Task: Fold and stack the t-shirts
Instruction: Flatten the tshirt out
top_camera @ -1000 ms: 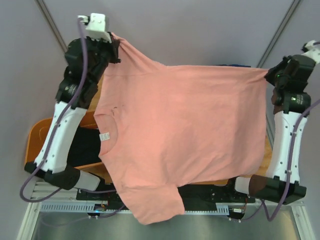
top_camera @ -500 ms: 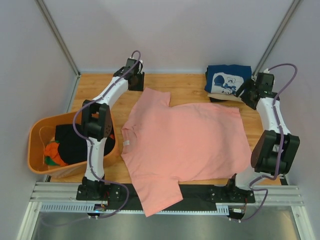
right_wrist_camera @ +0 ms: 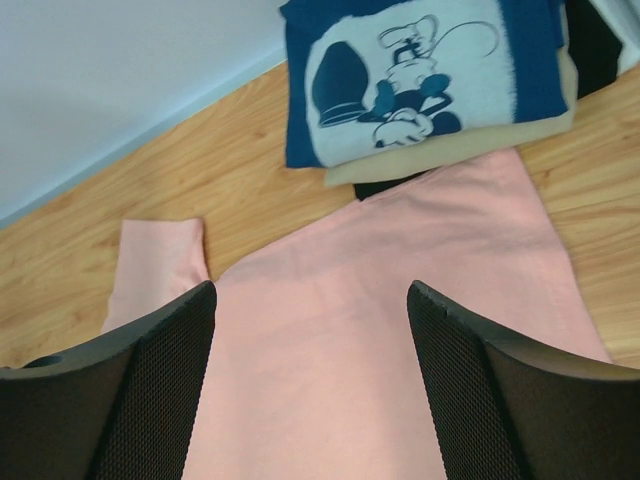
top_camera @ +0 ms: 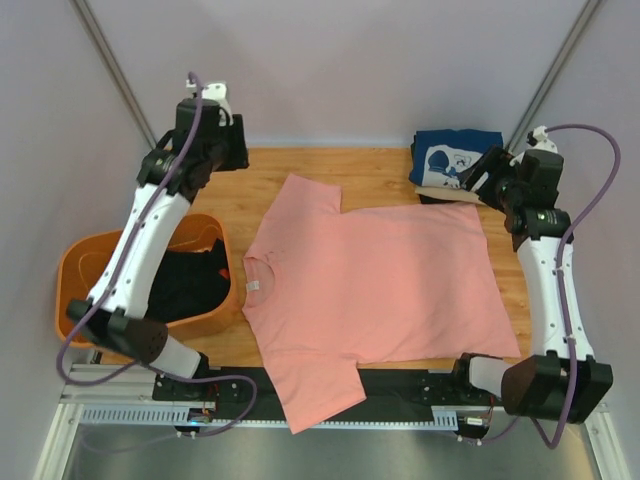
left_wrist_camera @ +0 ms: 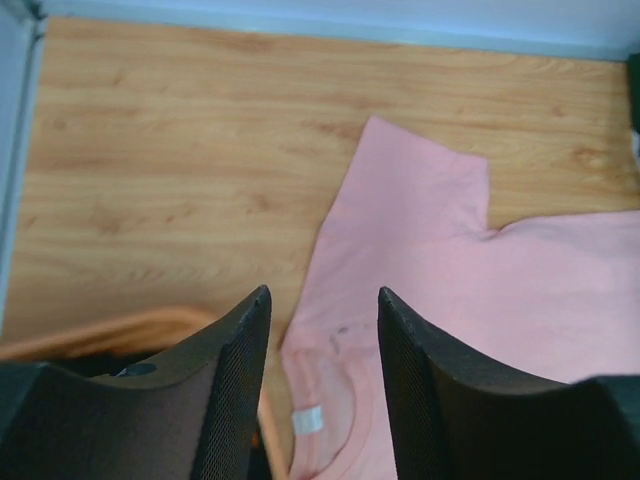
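Since half a second ago both arms have risen from the wooden tabletop (top_camera: 375, 165), the left one now arching above the orange tub (top_camera: 72, 262), while the salmon-pink t-shirt (top_camera: 370, 290) they held up a second ago now lies flat.

The shirt is spread flat across the middle of the tabletop. Its collar, with a white label (top_camera: 253, 288), points toward the tub. The far sleeve (left_wrist_camera: 420, 185) lies on bare wood, and the near sleeve (top_camera: 320, 395) hangs over the near edge onto the black base plate and the aluminium rail (top_camera: 130, 398).

The left gripper (left_wrist_camera: 322, 300) hangs above bare wood beside the far sleeve, its fingers parted and empty. The right gripper (right_wrist_camera: 310, 290) hovers over the hem side, spread wide and empty.

At the far right corner a navy t-shirt (right_wrist_camera: 420, 70) with a white cartoon print tops a folded stack. Under it are a beige t-shirt (right_wrist_camera: 455, 150) and a dark t-shirt (right_wrist_camera: 385, 187), and the pink hem touches the stack's near edge. The tub holds dark cloth (top_camera: 185, 282).

Pale grey walls (top_camera: 350, 60) enclose the table on three sides, with metal posts (top_camera: 115, 70) running up at the far corners.
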`<state>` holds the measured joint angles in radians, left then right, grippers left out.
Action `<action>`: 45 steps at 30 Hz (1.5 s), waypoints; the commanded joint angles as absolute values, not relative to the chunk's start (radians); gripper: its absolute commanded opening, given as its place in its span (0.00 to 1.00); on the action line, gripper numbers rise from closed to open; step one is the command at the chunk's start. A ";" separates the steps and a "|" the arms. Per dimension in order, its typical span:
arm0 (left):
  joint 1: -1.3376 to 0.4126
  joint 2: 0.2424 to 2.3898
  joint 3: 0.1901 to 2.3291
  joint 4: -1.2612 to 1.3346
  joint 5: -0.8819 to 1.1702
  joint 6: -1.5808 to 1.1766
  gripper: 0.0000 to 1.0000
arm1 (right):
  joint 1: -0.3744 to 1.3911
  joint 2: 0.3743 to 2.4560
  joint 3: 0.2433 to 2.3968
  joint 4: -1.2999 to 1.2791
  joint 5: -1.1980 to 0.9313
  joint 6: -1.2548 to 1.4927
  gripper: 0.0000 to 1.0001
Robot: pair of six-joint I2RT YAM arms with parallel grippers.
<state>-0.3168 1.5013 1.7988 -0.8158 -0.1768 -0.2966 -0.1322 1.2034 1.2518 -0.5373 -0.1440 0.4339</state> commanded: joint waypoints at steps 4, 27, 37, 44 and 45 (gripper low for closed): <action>-0.229 1.295 1.462 -1.026 -0.384 -0.417 0.52 | -0.046 1.080 1.105 -0.578 -0.187 0.459 0.77; 0.101 2.052 1.642 -0.913 -0.160 -0.333 0.21 | -0.008 1.089 0.956 -0.517 -0.178 0.420 0.77; -0.058 2.513 2.434 -0.891 -0.264 -0.083 0.20 | -0.009 1.238 0.974 -0.411 -0.104 0.457 0.77; -0.143 2.577 2.534 -0.525 -0.121 0.137 0.33 | -0.008 1.345 1.002 -0.361 -0.112 0.463 0.76; -0.144 2.571 2.545 -0.525 -0.129 0.120 0.34 | -0.008 1.364 1.011 -0.359 -0.112 0.460 0.76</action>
